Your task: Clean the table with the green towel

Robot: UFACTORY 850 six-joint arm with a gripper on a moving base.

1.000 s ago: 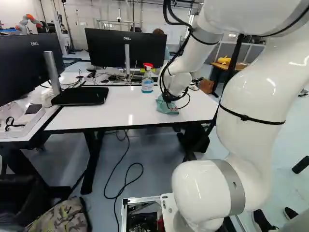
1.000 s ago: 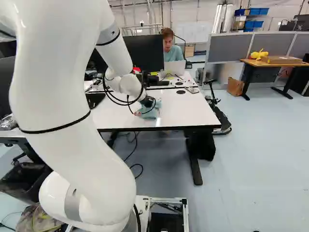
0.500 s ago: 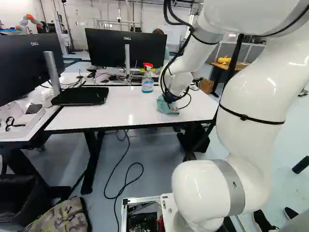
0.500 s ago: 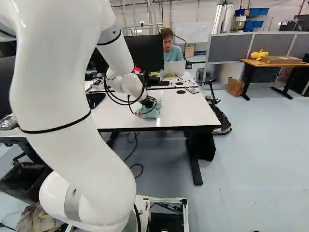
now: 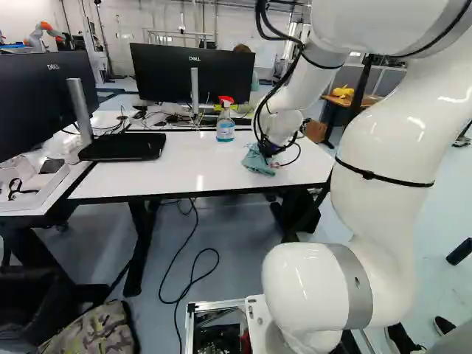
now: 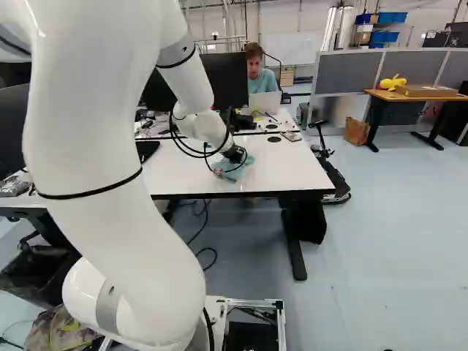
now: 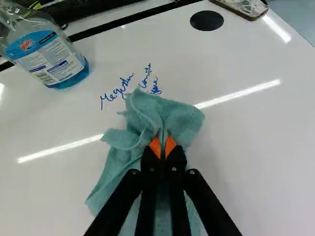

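At the left of the left base view, a monitor (image 5: pixel 37 96) is standing. Rightward, a spray bottle (image 5: pixel 226 131) is standing on the table (image 5: pixel 173 173). Next, blue writing (image 7: pixel 116 93) is showing just ahead of the towel (image 5: pixel 256 161), which is lying bunched on the table. The tool (image 5: pixel 270 150) is pinching it between orange pads (image 7: pixel 155 147).

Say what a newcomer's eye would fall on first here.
Probably the big white arm, filling the right of the left base view and reaching over the white table. Next, the crumpled green towel pinched in the tool on that table. In the wrist view, blue handwriting lies just ahead of it, near a spray bottle.
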